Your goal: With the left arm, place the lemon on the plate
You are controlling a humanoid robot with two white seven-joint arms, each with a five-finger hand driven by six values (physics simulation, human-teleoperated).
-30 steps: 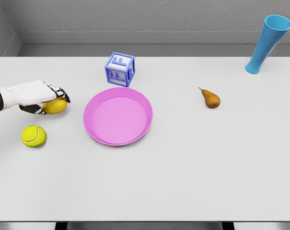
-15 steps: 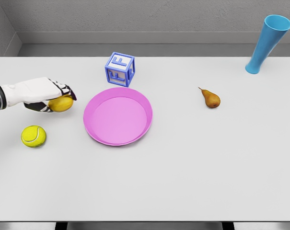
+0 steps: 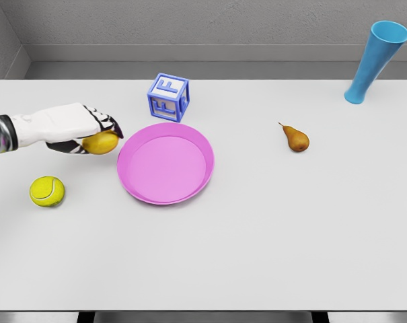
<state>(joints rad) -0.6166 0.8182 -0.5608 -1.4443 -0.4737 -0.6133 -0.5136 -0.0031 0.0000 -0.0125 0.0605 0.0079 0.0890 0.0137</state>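
The left hand (image 3: 82,129) grips the lemon (image 3: 100,142) beneath its fingers, just beside the plate (image 3: 165,163).

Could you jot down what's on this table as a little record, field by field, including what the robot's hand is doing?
left hand: shut on the lemon, just left of the plate
plate: pink, nothing on it
tennis ball: near the left edge
letter block: blue, behind the plate
pear: right of the plate
cup: blue, far right corner
right hand: not in view
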